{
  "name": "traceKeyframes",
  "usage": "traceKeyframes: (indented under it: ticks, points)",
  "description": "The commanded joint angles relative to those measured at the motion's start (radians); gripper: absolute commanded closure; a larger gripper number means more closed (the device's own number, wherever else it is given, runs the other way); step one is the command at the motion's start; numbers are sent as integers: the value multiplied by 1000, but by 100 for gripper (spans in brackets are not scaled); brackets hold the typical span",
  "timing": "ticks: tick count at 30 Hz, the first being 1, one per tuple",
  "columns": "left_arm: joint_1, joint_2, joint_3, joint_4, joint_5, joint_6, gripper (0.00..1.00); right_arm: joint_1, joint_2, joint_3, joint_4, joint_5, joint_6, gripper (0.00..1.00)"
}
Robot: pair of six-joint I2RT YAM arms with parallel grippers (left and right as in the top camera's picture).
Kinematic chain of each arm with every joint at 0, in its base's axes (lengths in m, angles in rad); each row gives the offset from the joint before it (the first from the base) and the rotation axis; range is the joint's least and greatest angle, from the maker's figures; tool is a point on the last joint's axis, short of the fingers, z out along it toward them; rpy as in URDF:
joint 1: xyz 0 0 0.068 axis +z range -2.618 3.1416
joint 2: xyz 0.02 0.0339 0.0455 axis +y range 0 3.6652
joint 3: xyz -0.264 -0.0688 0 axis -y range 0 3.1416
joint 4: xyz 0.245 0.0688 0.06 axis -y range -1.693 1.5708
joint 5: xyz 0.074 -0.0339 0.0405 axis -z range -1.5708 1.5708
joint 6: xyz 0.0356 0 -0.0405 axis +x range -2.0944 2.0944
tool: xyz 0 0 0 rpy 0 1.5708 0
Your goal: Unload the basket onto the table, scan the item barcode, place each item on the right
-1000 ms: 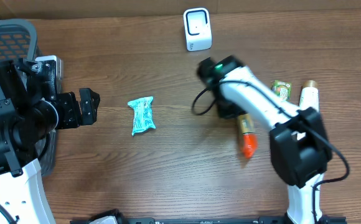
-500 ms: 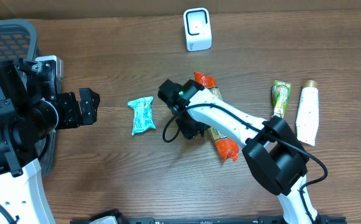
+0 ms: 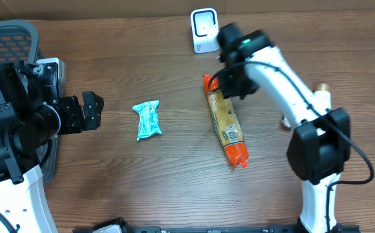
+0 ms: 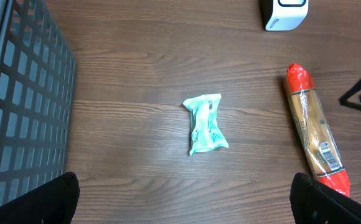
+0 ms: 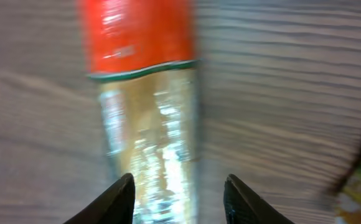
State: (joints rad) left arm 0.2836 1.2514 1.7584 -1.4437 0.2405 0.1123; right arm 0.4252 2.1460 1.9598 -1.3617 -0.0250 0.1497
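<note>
The item is a long golden packet with red ends (image 3: 225, 120). It lies flat on the wooden table, below the white scanner (image 3: 205, 30) at the back edge. My right gripper (image 3: 231, 83) hovers over the packet's far red end. In the blurred right wrist view its fingertips stand apart, open (image 5: 179, 186), with the packet (image 5: 146, 93) on the table beneath them, not pinched. My left gripper (image 3: 87, 111) waits wide open at the left; its dark fingertips (image 4: 62, 199) frame bare wood. The left wrist view also shows the packet (image 4: 314, 134) and the scanner (image 4: 284, 14).
A crumpled teal packet (image 3: 147, 120) lies left of centre, seen too in the left wrist view (image 4: 205, 124). A grey mesh basket (image 3: 6, 35) stands at the far left. A white tube (image 3: 321, 97) lies to the right, partly behind my right arm.
My right gripper carried the long packet leftward, opened and left it on the table. It then swung up toward the scanner. The left arm has not moved.
</note>
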Motion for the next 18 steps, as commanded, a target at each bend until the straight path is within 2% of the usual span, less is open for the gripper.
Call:
traceKeyframes:
  ticks: [1,3,9,18]
  points:
    - [4,4,-4,1,12,19,0,-25,-34,-79,-2,-138,-103,43]
    - [4,5,-4,1,12,19,0,-26,-34,-131,-2,-161,-135,34]
    - [4,5,-4,1,12,19,0,-29,-34,-266,14,-285,-240,24]
    - [4,5,-4,1,12,19,0,-27,-34,-377,93,-310,-252,24]
